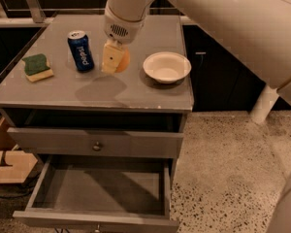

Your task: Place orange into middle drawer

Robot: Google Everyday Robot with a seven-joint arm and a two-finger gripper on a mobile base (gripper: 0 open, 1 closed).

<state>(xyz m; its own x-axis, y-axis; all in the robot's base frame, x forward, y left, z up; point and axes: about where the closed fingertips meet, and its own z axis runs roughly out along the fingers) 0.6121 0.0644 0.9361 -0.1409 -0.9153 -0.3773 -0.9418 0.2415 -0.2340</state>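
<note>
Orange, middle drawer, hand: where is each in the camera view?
hand (114,62), camera view, its pale tip over the tabletop (63,93), between can (81,51) and bowl (167,68).
orange (124,61), camera view, exposed right side beside the hand.
middle drawer (102,188), camera view, bare dark floor of the open drawer.

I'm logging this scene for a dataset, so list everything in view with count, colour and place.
orange: one, orange, between can and bowl, right against the gripper
soda can: one, blue, upright on the cabinet top, left of the orange
sponge: one, green over yellow, left edge of the top
bowl: one, white, right side of the top
cabinet: one, grey, centre
upper drawer front: one, grey, closed, small knob
middle drawer: one, grey, pulled open, one tier lower
wooden object: one, light, on the floor at left
floor: speckled, at right
arm: one, white, reaching in from the upper right
gripper: one, beige, at the orange's left side
</note>
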